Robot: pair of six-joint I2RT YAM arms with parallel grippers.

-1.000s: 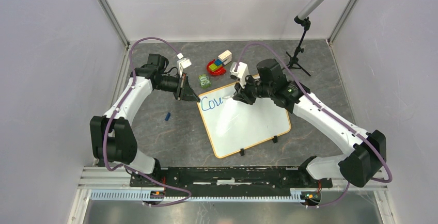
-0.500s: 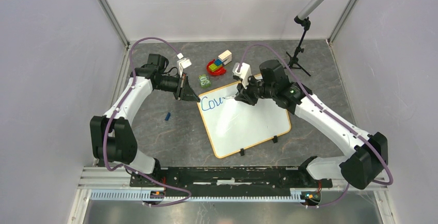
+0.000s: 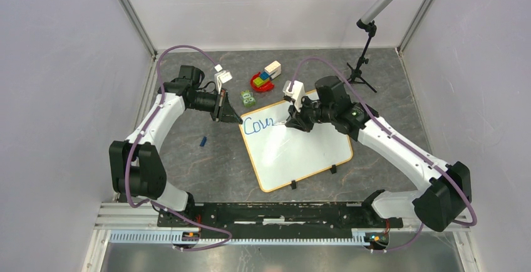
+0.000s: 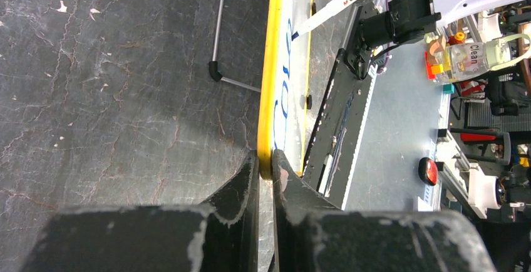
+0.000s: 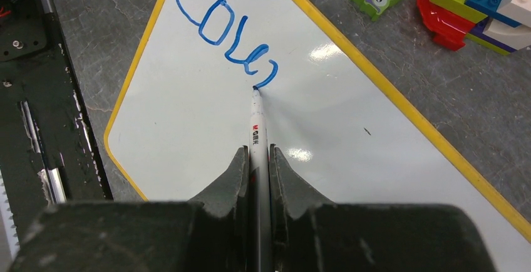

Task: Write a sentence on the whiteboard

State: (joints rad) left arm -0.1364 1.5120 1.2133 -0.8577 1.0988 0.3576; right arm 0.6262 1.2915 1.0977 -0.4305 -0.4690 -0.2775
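The whiteboard (image 3: 300, 153) stands propped up at a slant in the middle of the table, white with a yellow rim and two black clips on its near edge. Blue marker letters reading "Cour" (image 3: 258, 125) run along its far left part; they also show in the right wrist view (image 5: 222, 31). My left gripper (image 3: 237, 119) is shut on the board's yellow rim (image 4: 267, 118) at the far left corner. My right gripper (image 3: 293, 121) is shut on a white marker (image 5: 256, 128), its tip touching the board at the end of the last letter.
A green owl block (image 3: 248, 98) and a red bowl of toy bricks (image 3: 263, 79) sit just beyond the board. A small blue piece (image 3: 203, 140) lies left of the board. A black microphone stand (image 3: 362, 65) is at the far right.
My right gripper has moved the marker to the right along the board, and the blue writing has grown from "Cou" to "Cour". The left arm has not moved.
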